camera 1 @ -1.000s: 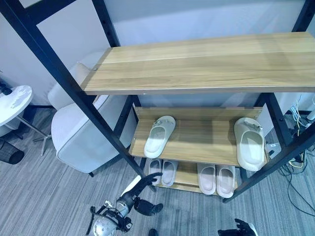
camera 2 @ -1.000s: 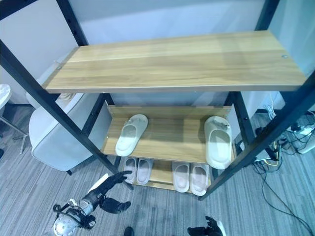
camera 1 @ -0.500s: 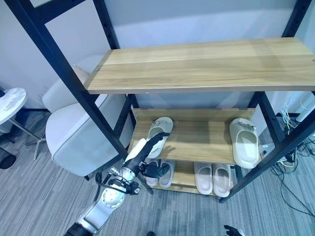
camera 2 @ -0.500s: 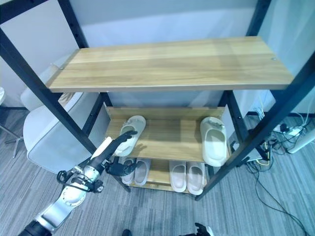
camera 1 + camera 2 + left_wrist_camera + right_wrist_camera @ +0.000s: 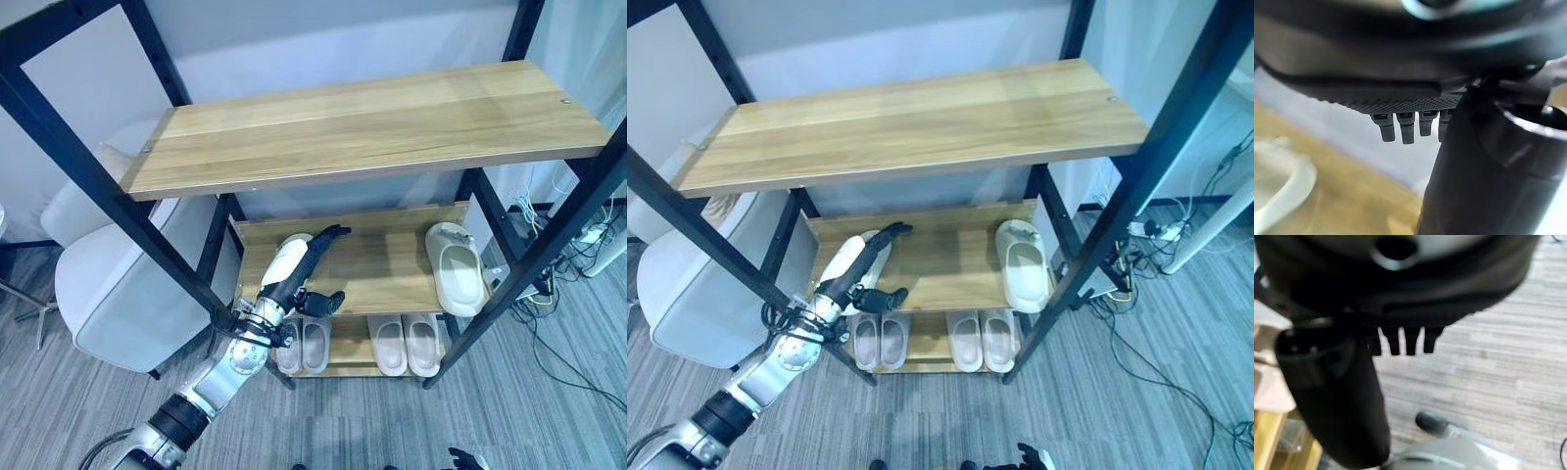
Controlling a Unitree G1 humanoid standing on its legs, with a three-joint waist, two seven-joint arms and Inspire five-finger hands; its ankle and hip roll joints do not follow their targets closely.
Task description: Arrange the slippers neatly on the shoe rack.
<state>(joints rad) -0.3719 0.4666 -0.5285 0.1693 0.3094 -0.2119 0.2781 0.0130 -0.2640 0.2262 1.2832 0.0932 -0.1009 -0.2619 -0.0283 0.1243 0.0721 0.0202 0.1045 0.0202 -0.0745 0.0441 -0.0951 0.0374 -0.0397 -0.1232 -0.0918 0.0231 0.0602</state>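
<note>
Fingers of our left hand (image 5: 312, 257) reach out nearly straight and relaxed over the middle shelf (image 5: 377, 264) of the shoe rack (image 5: 921, 122), thumb spread apart below them, grasping nothing. They hover above the left slipper (image 5: 874, 257), which our arm mostly hides; we see its pale rim beside the wrist. The right slipper (image 5: 458, 279) lies at the shelf's far right end, cream and thick-soled, its long axis running front to back, slightly slanted, its end overhanging the front edge. We cannot tell which end is the toe. On the bottom shelf two pale pairs (image 5: 408, 343) stand side by side, lengthwise front to back.

Our left wrist view adds a curved pale slipper edge (image 5: 1283, 191) on the wood just beside the hand. Our right hand (image 5: 1400, 340) hangs low above the grey carpet (image 5: 1498, 362), fingers loosely extended, holding nothing. A white chair (image 5: 108, 294) sits left of the rack.
</note>
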